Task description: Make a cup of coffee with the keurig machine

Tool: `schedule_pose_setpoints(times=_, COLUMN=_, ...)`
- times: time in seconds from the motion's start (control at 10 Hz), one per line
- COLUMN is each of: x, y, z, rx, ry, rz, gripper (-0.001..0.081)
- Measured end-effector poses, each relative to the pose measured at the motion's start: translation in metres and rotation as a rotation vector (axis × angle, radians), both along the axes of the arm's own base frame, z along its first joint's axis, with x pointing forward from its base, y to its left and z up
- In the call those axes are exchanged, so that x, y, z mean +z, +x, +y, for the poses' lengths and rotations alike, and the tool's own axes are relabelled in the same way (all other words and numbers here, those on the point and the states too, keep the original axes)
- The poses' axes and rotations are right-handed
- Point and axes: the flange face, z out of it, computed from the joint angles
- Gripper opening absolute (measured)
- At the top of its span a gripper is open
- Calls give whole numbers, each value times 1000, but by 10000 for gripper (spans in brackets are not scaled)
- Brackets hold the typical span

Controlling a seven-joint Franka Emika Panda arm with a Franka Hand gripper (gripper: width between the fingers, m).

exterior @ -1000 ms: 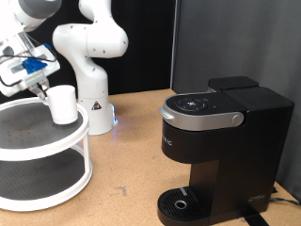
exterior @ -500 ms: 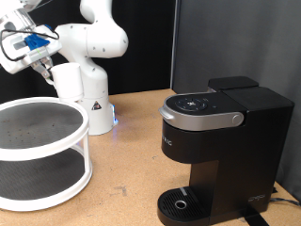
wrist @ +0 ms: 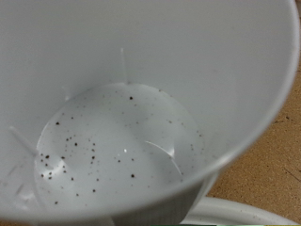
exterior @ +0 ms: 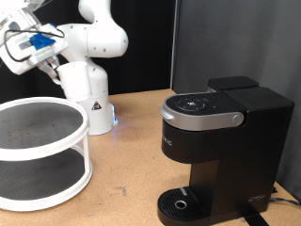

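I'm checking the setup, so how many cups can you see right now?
1. The cup is lifted in the air at the gripper, above the white tiered stand, at the exterior view's upper left; the wrist view looks into it. Others may be hidden.

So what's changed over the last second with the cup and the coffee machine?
The gripper has lifted the cup off the top tier of the white two-tier stand and carried it up, slightly toward the exterior view's right; it now hangs above the stand. The keurig machine and the stand have not moved.
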Motion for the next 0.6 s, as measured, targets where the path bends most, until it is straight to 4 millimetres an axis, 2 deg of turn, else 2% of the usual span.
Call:
schedule_pose_setpoints(times=0.3, x=4, y=37, z=26, rx=-53, ry=-99, rz=57, gripper=66)
schedule_pose_setpoints(times=0.6, x=-4, y=71, z=51, rx=-88, ry=-100, rz=41, gripper=66)
